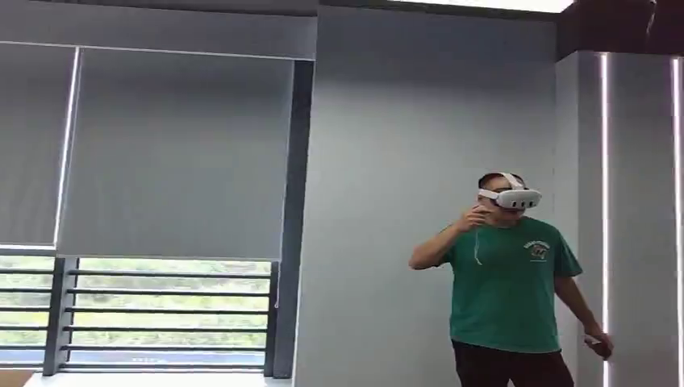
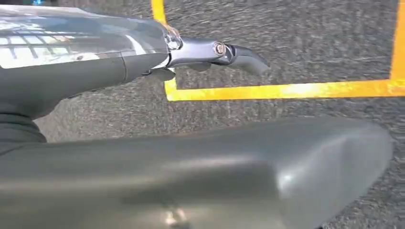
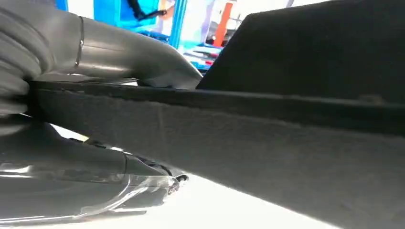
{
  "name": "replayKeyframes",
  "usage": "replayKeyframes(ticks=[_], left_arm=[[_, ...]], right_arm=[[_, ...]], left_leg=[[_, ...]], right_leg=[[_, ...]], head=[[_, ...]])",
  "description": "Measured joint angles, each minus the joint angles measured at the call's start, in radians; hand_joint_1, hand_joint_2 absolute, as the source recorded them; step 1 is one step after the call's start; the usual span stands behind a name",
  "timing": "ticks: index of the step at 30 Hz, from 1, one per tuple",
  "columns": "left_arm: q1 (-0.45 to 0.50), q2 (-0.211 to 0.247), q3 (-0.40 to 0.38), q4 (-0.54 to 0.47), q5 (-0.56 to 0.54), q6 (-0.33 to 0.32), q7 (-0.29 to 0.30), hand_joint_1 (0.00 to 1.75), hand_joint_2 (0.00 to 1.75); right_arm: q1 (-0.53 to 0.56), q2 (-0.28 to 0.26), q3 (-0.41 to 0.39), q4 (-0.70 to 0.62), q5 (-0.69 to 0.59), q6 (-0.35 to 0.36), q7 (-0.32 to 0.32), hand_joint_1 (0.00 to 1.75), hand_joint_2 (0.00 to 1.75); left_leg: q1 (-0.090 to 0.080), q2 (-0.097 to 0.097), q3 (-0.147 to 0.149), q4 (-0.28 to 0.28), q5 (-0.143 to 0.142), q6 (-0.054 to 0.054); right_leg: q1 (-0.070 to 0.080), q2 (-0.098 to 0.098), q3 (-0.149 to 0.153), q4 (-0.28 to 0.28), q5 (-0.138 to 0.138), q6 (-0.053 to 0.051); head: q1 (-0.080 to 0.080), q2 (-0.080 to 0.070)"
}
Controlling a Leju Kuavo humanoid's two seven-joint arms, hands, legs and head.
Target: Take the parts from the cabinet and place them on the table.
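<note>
Right hand (image 3: 71, 119) gripping dark flat part (image 3: 267, 138), fingers (image 3: 129, 52) clamping its edge. Left hand (image 2: 143, 52) hanging over grey floor (image 2: 296, 38) by yellow tape (image 2: 286, 89), fingers extended, holding nothing. Person (image 1: 508, 290) standing far right at wall.

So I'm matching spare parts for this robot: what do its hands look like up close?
The left hand has a glossy grey cover with a shiny metal link and a dark curved fingertip; its thick thumb is smooth matte grey. The right hand has a grey ribbed cover, smooth grey fingers and a clear glossy film over one part.
</note>
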Motion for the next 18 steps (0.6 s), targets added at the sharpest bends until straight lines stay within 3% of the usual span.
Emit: replayKeyframes(ticks=[1,5,6,7,9,11,12,13,15,16,17,18], left_arm=[[0.000,0.000,0.000,0.000,-0.001,0.000,0.000,0.00,0.00],[-0.003,-0.001,0.000,0.000,-0.003,0.005,-0.001,0.00,0.00],[-0.006,-0.002,0.000,0.000,-0.003,0.006,-0.001,0.00,0.00],[-0.008,-0.002,0.000,0.000,-0.003,0.006,-0.003,0.00,0.00],[-0.007,-0.003,0.000,0.000,-0.003,0.006,-0.004,0.00,0.00],[-0.002,-0.003,0.000,0.000,-0.002,0.008,-0.004,0.00,0.00],[0.001,-0.003,0.000,0.000,-0.002,0.008,-0.005,0.00,0.00],[0.003,-0.003,0.000,0.000,-0.002,0.008,-0.006,0.00,0.00],[0.001,-0.003,0.000,0.000,-0.002,0.007,-0.007,0.00,0.00],[0.001,-0.003,0.000,0.000,-0.002,0.007,-0.007,0.00,0.00],[0.001,-0.003,0.000,0.000,-0.001,0.007,-0.007,0.00,0.00],[0.002,-0.003,0.000,0.000,0.000,0.007,-0.007,0.00,0.00]], right_arm=[[-0.001,0.000,0.000,-0.002,-0.001,0.001,-0.002,1.75,1.75],[0.005,-0.006,-0.004,-0.006,-0.002,0.003,-0.005,1.75,1.75],[0.005,-0.006,-0.006,-0.010,-0.002,0.003,-0.006,1.75,1.75],[0.004,-0.006,-0.009,-0.014,-0.002,0.003,-0.008,1.75,1.75],[-0.004,-0.006,-0.010,-0.016,-0.001,0.003,-0.009,1.75,1.75],[0.001,-0.005,-0.010,-0.015,0.001,0.003,-0.008,1.75,1.75],[0.003,-0.005,-0.010,-0.015,0.003,0.003,-0.007,1.75,1.75],[0.004,-0.005,-0.010,-0.015,0.005,0.003,-0.007,1.75,1.75],[0.004,-0.005,-0.010,-0.015,0.005,0.003,-0.007,1.75,1.75],[0.004,-0.005,-0.010,-0.016,0.005,0.003,-0.007,1.75,1.75],[0.004,-0.005,-0.010,-0.016,0.005,0.003,-0.007,1.75,1.75],[0.003,-0.005,-0.010,-0.016,0.005,0.003,-0.007,1.75,1.75]], left_leg=[[-0.005,0.004,0.002,0.002,-0.004,-0.007],[-0.005,0.038,0.016,-0.008,-0.008,-0.020],[-0.001,0.032,0.019,-0.007,-0.019,-0.025],[0.000,0.003,0.017,0.007,-0.028,-0.025],[0.000,-0.035,-0.017,0.079,-0.070,-0.022],[-0.002,-0.055,-0.099,0.237,-0.133,-0.023],[-0.003,-0.057,-0.137,0.298,-0.142,-0.023],[-0.004,-0.058,-0.149,0.302,-0.126,-0.023],[-0.002,-0.062,-0.111,0.186,-0.033,-0.020],[0.000,-0.076,-0.078,0.101,0.019,-0.020],[0.005,-0.117,-0.059,0.043,0.042,-0.019],[0.009,-0.131,-0.049,0.023,0.030,-0.018]], right_leg=[[0.011,0.002,0.002,-0.011,-0.002,-0.010],[0.013,0.032,-0.002,-0.011,-0.003,-0.024],[0.002,0.042,0.008,-0.023,0.002,-0.035],[0.004,0.047,0.010,-0.026,0.003,-0.037],[0.002,0.058,0.011,-0.026,0.003,-0.046],[0.004,0.081,0.014,-0.026,-0.001,-0.051],[0.005,0.095,0.016,-0.026,-0.002,-0.052],[0.005,0.108,0.018,-0.026,-0.002,-0.053],[0.004,0.135,0.026,-0.024,-0.008,-0.049],[0.004,0.146,0.030,-0.020,-0.013,-0.046],[0.002,0.155,0.027,-0.015,-0.018,-0.041],[0.008,0.170,0.020,-0.001,-0.023,-0.034]], head=[[0.000,0.000],[0.000,0.000],[0.000,0.000],[0.000,0.000],[0.000,0.000],[0.000,0.000],[0.000,0.000],[0.000,0.000],[0.000,0.000],[0.000,0.000],[0.000,0.000],[0.000,0.000]])
